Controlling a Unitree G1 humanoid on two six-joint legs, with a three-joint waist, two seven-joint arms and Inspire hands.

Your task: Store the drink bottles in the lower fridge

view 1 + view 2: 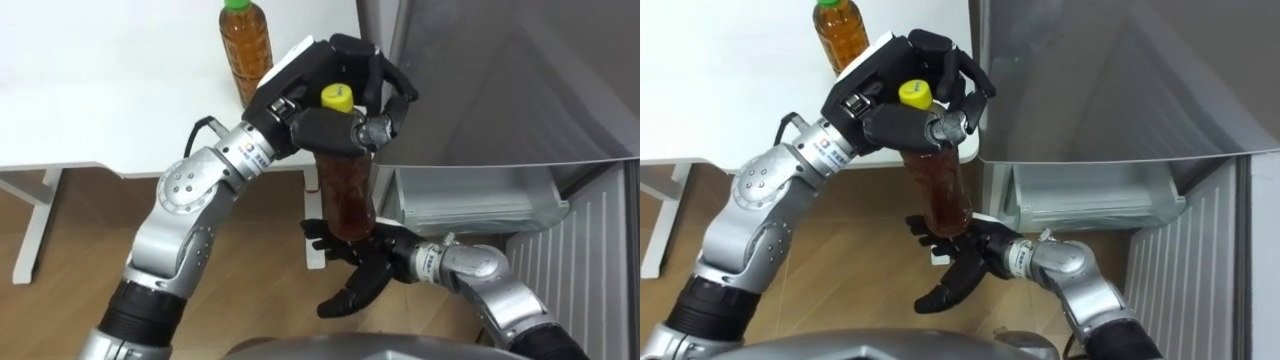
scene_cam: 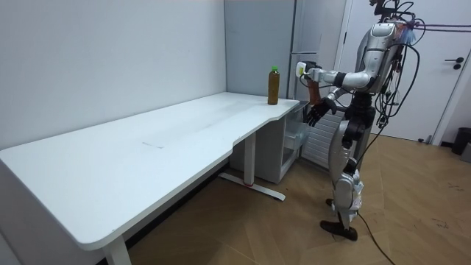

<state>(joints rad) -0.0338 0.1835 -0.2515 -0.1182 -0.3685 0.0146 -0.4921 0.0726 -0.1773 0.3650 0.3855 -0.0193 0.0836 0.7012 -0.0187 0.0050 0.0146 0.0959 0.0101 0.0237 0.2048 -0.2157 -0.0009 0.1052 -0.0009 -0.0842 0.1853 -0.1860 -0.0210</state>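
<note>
Right now the yellow-capped bottle [image 1: 345,190], full of amber drink, hangs upright in the air in front of me, between my two hands. My left hand [image 1: 300,78] has it at the top: the fingers and thumb are curled round the neck just under the yellow cap [image 1: 337,97], which peeks out between them. My right hand [image 1: 372,268] is below it, palm turned up, fingers spread and slack; the bottle's base appears to rest on the palm, and nothing is clasped there.

Behind my left hand the green-capped bottle [image 1: 246,50] stands upright on the white table [image 1: 100,90], near the table's corner and well apart from the one I hold.

To my right is the grey fridge [image 1: 500,80]. Its lower compartment [image 1: 470,205] stands open just beside the held bottle, showing a pale drawer inside, and the ribbed inner face of the lower door [image 1: 590,275] is swung out on the far right.

Seen from the room view, I stand upright on the wooden floor [image 2: 412,213] at the end of the table next to the fridge, with both arms raised before my chest.
</note>
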